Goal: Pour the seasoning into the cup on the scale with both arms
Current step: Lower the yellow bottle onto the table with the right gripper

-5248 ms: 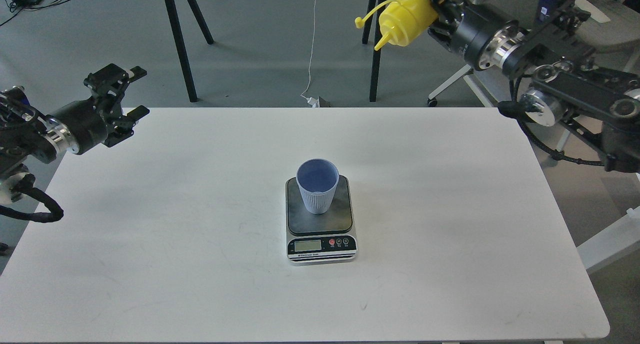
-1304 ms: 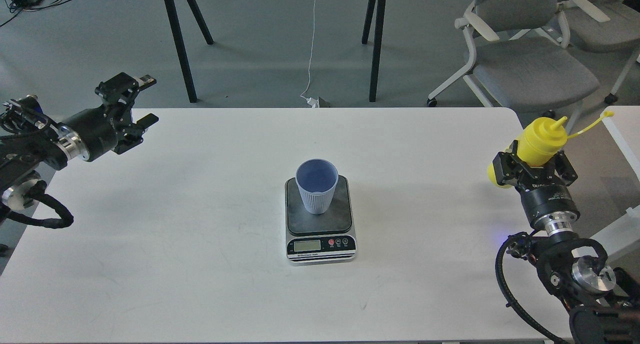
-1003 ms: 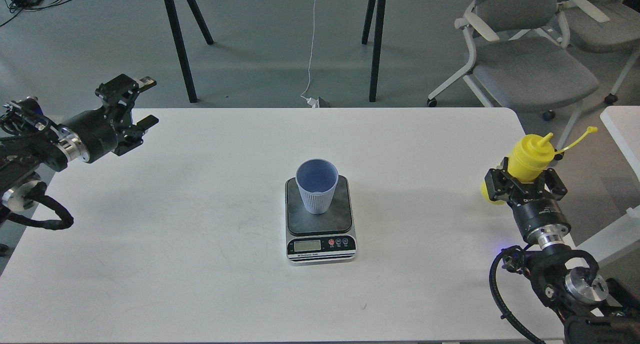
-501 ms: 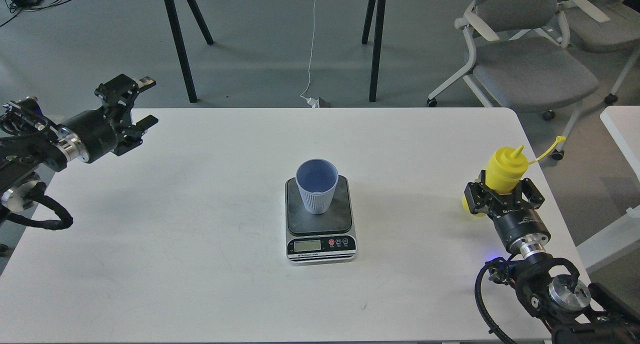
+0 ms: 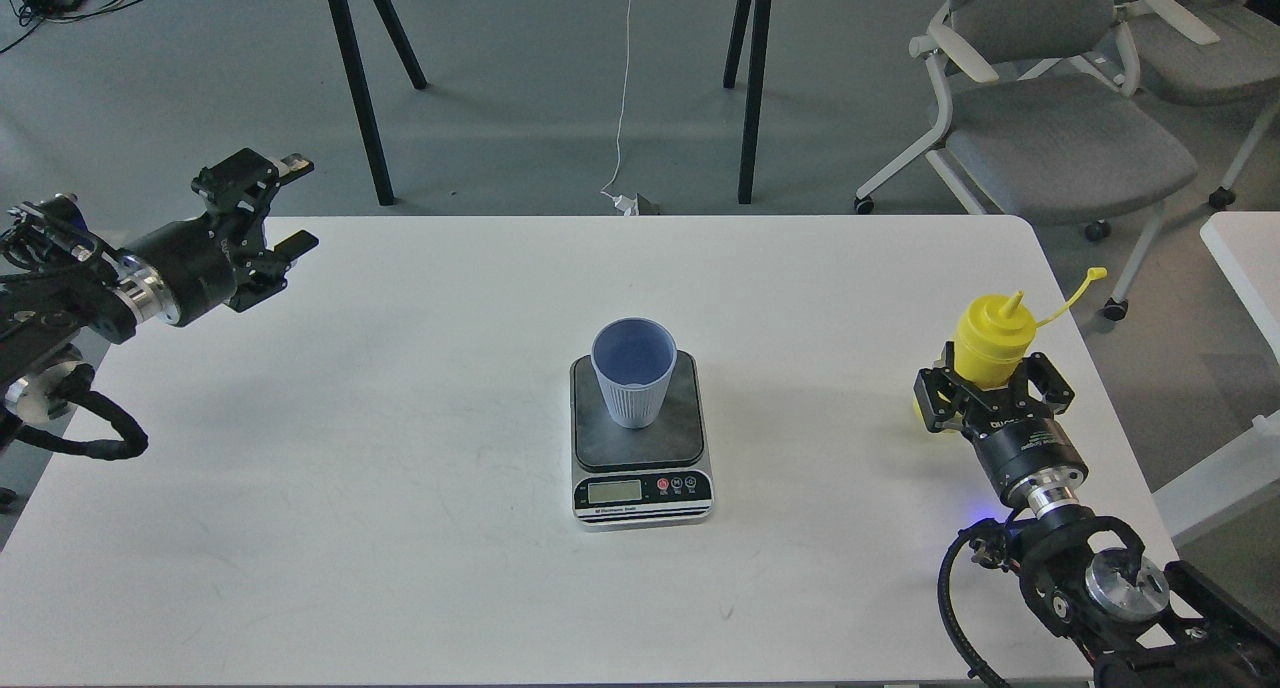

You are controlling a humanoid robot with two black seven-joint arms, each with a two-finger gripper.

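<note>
**Currently: bottle upright in right grip, well clear of the cup**

Presently the yellow squeeze bottle [image 5: 987,345] stands upright between the fingers of the right gripper [image 5: 992,393], nozzle pointing up and its cap [image 5: 1096,274] trailing on a thin tether to the gripper's far right. The fingers are closed against the upper body of the bottle from both sides. Whether the base rests on the table [image 5: 400,528] cannot be told, since the gripper hides it. An upright hold keeps the contents from running out of the uncapped nozzle.

Well to the left of that gripper, the cup [image 5: 633,370] sits upright on the dark plate of the scale [image 5: 640,438], towards the plate's back edge, leaving the display and buttons in front unobstructed for reading. The cup's mouth is open to the top, suited to receive a pour from above.

Far to the left again, the left gripper [image 5: 268,220] hangs over the table's back left corner with its fingers spread and nothing between them. It is well apart from cup and scale.

Judgement: bottle and cup are too far apart for pouring; the bottle would need carrying to the cup and tipping.
</note>
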